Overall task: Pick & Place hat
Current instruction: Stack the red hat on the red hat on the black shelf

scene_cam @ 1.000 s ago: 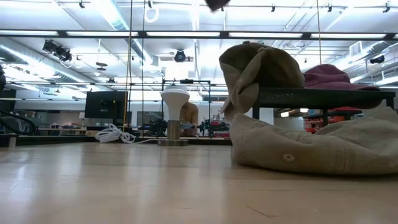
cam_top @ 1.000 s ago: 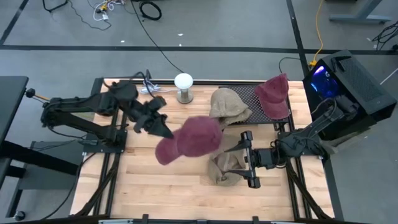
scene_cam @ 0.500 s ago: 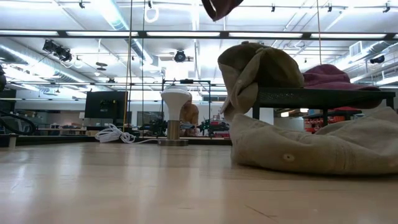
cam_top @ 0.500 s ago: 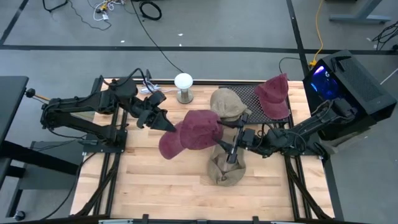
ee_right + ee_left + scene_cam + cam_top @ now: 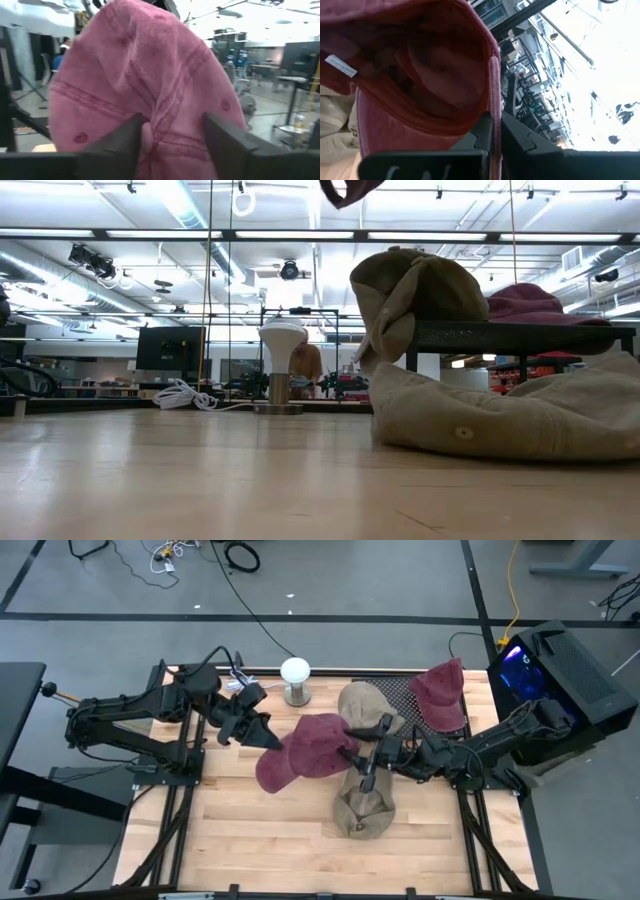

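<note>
A dark red baseball cap hangs in the air above the table's middle. My left gripper is shut on it from the left. My right gripper is open and reaches in from the right, with its fingers on either side of the hat's crown. Only the hat's lowest bit shows at the low view's top edge. A tan hat lies crumpled on the wood below the right gripper. Another tan hat and a second dark red hat sit on a black rack. My left gripper pinches the dark red hat's brim edge between its two fingers, coming level from the table's left. The hat is lifted clear and its hollow inside faces the wrist camera. My right gripper brackets the crown's cloth; I cannot tell whether it touches.
The black mesh rack stands at the table's far right with the two hats on it. A white mushroom-shaped stand rises at the far edge, with cables beside it. Bare wood lies toward the near left.
My right gripper has risen from above the tan hat on the table and swung toward the far left, up to the held dark red hat, staying open. My left gripper has carried the hat slightly toward the far edge.
</note>
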Tool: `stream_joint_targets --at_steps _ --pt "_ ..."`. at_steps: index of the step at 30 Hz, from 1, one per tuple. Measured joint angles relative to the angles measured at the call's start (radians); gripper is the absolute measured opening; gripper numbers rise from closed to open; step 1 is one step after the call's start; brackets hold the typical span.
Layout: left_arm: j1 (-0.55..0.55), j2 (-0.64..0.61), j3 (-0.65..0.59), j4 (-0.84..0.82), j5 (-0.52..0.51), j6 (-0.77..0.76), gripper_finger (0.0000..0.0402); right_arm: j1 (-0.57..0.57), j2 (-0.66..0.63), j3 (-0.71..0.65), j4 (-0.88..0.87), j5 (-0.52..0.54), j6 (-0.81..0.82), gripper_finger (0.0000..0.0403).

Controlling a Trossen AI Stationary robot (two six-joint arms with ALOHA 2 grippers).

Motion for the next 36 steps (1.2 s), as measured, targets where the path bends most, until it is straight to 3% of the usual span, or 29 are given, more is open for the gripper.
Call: stream_joint_targets --at_steps 5,6,11,15,21,25,32,36 --pt "0.020 0.000 0.000 -0.004 0.003 0.068 0.0034 0.001 -0.036 0.000 -0.044 -0.128 0.039 0.0036" --pt "0.028 0.000 0.000 -0.006 0.000 0.094 0.0037 0.001 -0.049 0.000 -0.064 -0.165 0.054 0.0022" --pt "0.057 0.006 0.002 -0.004 -0.014 0.259 0.0044 0.001 -0.113 0.000 -0.150 -0.319 0.193 0.0032" --pt "0.063 0.015 0.002 -0.004 -0.028 0.383 0.0045 0.001 -0.162 0.000 -0.175 -0.470 0.267 0.0017" --pt "0.018 0.045 0.003 0.016 -0.010 0.604 0.0060 0.002 -0.233 0.000 -0.214 -0.630 0.380 0.0017" --pt "-0.015 0.080 0.004 0.026 -0.016 0.688 0.0110 0.005 -0.256 0.000 -0.266 -0.649 0.446 0.0017" --pt "-0.103 0.179 0.001 0.125 -0.119 0.913 0.0232 0.011 -0.254 0.000 -0.392 -0.738 0.598 0.0017" --pt "-0.150 0.249 0.002 0.162 -0.187 1.075 0.0274 0.012 -0.251 0.000 -0.477 -0.737 0.691 0.0017"
